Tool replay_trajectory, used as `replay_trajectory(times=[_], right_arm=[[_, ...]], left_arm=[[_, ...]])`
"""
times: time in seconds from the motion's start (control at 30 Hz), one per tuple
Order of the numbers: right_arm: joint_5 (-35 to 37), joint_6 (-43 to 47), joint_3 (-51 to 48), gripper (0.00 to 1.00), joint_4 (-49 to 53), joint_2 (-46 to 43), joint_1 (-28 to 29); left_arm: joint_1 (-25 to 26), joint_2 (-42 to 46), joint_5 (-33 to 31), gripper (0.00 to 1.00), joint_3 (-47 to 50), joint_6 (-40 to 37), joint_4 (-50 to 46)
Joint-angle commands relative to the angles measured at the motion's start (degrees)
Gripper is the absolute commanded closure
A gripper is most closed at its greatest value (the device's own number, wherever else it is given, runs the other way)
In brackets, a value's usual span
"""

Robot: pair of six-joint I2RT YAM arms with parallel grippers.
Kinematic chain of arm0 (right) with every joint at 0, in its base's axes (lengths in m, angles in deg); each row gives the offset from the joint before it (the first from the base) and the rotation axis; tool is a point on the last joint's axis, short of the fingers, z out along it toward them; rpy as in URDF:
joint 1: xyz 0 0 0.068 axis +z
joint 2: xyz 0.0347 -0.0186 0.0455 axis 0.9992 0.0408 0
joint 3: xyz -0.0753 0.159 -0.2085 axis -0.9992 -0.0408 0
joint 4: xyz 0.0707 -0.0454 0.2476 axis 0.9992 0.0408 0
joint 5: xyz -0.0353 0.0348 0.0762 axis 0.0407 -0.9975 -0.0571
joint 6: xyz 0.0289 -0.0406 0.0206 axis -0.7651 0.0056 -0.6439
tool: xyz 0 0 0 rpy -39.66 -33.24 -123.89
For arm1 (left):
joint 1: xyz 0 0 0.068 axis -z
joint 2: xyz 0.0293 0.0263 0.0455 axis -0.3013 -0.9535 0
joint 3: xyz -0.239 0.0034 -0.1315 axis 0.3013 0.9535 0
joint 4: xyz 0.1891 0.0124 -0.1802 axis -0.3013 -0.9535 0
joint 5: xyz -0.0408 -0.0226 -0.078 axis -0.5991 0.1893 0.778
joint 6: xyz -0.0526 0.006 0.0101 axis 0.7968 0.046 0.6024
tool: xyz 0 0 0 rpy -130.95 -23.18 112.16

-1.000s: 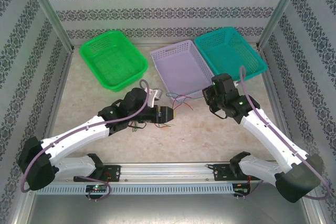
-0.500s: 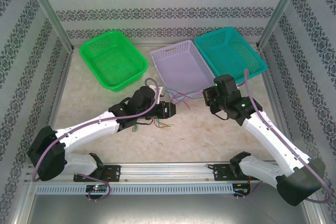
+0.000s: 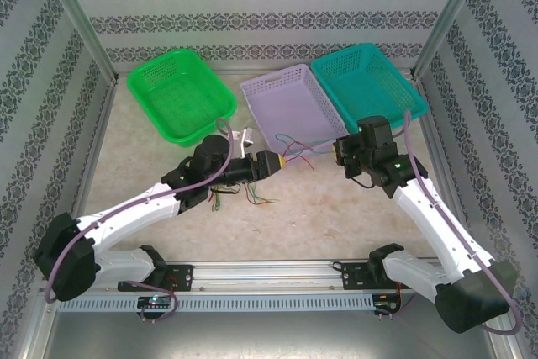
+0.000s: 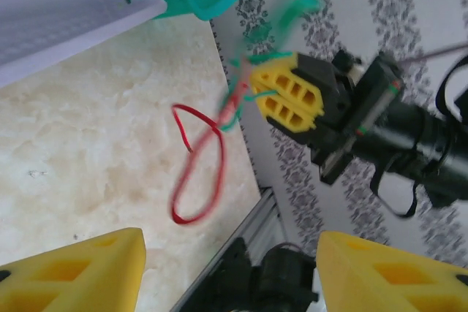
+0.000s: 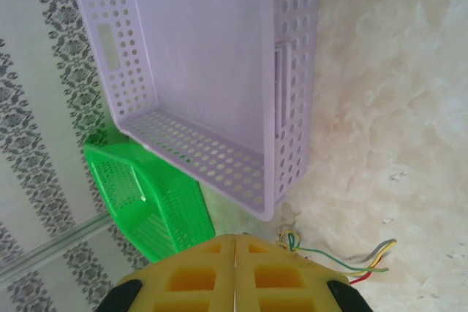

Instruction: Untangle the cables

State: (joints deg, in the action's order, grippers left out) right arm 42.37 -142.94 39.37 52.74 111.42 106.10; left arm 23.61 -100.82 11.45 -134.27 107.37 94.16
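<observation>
Closest to me, on the pale marbled table [image 3: 319, 216] just beyond the arm bases, a few loose cables [image 3: 254, 196] in green and red lie tangled under the left forearm.

A little further in, the left gripper [image 3: 276, 161] points to the right towards the other arm. Its yellow fingers [image 4: 80, 272] stand wide apart with nothing between them.

Facing it, near but not touching, is the right gripper [image 3: 339, 150]. From the left wrist I see its yellow fingertips pressed tight together, pinching a small bunch of wires [image 4: 245, 85]. A red cable [image 4: 197, 173] droops from that pinch in a loop above the table, and a green cable [image 4: 281, 16], blurred, flicks upward. From the right wrist the same closed claw [image 5: 234, 275] shows green, yellow and red strands [image 5: 351, 259] fanning out beside its tip. From above, this held bunch [image 3: 296, 151] hangs in the gap between the two claws, in front of the near end of the purple basket [image 3: 286, 111].

Behind sit three baskets in a row: a green basket [image 3: 181, 94] on the left, the purple one in the middle and a teal basket [image 3: 370, 81] on the right, touching the purple one.
</observation>
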Motion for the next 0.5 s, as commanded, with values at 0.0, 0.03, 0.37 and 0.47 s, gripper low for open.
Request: replay_trajectory(times=[0.0, 0.03, 0.37, 0.47], right_arm=[[-3.9, -1.9, -2.6, 1.0, -3.9, -0.7, -1.0], [-4.3, -2.6, -3.1, 1.0, -4.6, -0.8, -1.2], [-5.9, -3.5, -4.1, 1.0, -5.6, -1.2, -1.5], [-6.0, -4.1, -4.4, 1.0, -5.8, -1.5, -1.4]], left_arm=[[-0.7, -3.1, 4.6, 0.37, 0.0, 8.3, 8.9], [-0.7, -4.1, 4.8, 0.38, -0.5, 8.7, 8.4], [-0.9, -6.5, 3.2, 0.53, -0.7, 11.8, 13.8], [-0.9, -6.9, 2.9, 0.62, -0.7, 11.6, 13.8]])
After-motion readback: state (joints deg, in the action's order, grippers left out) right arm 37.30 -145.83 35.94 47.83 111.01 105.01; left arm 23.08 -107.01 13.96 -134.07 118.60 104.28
